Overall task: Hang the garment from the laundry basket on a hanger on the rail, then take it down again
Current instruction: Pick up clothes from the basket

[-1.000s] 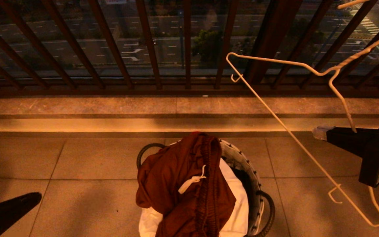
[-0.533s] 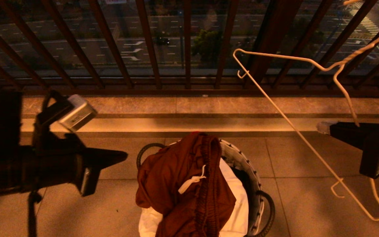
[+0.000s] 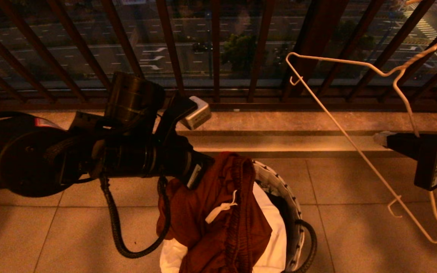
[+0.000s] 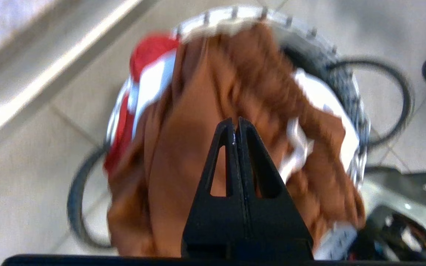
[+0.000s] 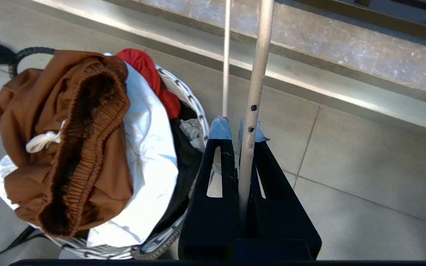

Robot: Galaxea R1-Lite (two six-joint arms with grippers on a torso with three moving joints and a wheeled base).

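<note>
The garment (image 3: 218, 212), rust-brown shorts with a white drawstring, lies heaped on top of the laundry basket (image 3: 283, 189) on the tiled floor. My left gripper (image 3: 207, 165) reaches in from the left over the heap's back edge. In the left wrist view the left gripper (image 4: 235, 123) is shut and empty, just above the garment (image 4: 183, 155). At the right, my right gripper (image 3: 383, 138) is shut on the thin white wire hanger (image 3: 355, 148), held tilted in the air. The right wrist view shows the hanger wire (image 5: 252, 92) clamped between the right gripper's (image 5: 237, 127) fingers. The rail is out of view.
A dark brown barred railing (image 3: 214, 49) stands behind a stone step (image 3: 279, 125). White cloth (image 3: 275, 227) and red cloth (image 5: 150, 74) lie under the shorts in the basket (image 5: 183, 92). The left arm's black cable (image 3: 127, 242) hangs in a loop beside the basket.
My left arm has swung in from the lower left edge to above the basket, still shut. The right gripper and the hanger have drifted a little to the right.
</note>
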